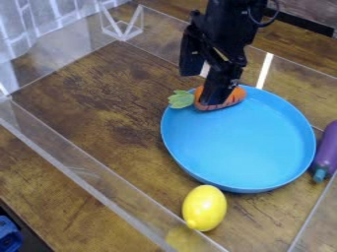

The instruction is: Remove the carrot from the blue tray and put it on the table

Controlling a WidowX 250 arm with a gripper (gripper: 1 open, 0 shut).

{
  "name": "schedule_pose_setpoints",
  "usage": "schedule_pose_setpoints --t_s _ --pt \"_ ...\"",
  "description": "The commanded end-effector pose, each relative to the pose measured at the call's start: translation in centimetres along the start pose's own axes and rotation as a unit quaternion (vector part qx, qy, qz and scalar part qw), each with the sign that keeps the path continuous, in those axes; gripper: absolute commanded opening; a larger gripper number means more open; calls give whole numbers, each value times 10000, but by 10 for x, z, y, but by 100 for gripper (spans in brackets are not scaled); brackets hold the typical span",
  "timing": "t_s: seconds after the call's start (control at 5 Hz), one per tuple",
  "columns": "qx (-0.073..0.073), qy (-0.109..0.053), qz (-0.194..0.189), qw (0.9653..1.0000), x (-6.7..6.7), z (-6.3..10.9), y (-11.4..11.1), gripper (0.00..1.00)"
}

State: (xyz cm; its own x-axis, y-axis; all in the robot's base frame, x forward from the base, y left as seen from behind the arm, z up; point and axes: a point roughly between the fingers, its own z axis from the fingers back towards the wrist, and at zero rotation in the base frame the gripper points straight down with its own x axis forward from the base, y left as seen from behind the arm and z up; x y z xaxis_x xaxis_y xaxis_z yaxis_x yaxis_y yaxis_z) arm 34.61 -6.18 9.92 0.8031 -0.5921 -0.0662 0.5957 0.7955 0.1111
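In the one camera view the carrot (224, 95) lies on the far rim of the blue tray (250, 148), its green top poking out over the table (93, 118); it looks light, hard and smooth, likely slippery, so the thick orange middle is the place to take it. The gripper (214, 87) hangs right over it, jaws wide apart and holding nothing. A lemon (204, 208) and an eggplant (325, 148) sit well clear, so only the rim could catch it.

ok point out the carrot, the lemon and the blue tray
carrot (232, 96), camera view, orange body beside the arm
lemon (203, 208), camera view, middle of its peel
blue tray (250, 148), camera view, bare floor
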Motion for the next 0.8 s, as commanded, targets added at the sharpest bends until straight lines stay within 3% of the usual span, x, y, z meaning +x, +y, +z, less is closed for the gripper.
schedule_pose_setpoints --t_s 0.0,0.2,0.6 --pt "126 -324 -86 9994 -9 12 16 100" --pt "209 -447 -160 9987 -13 11 25 100" --pt "273 -623 -787 9946 -10 1 36 100"
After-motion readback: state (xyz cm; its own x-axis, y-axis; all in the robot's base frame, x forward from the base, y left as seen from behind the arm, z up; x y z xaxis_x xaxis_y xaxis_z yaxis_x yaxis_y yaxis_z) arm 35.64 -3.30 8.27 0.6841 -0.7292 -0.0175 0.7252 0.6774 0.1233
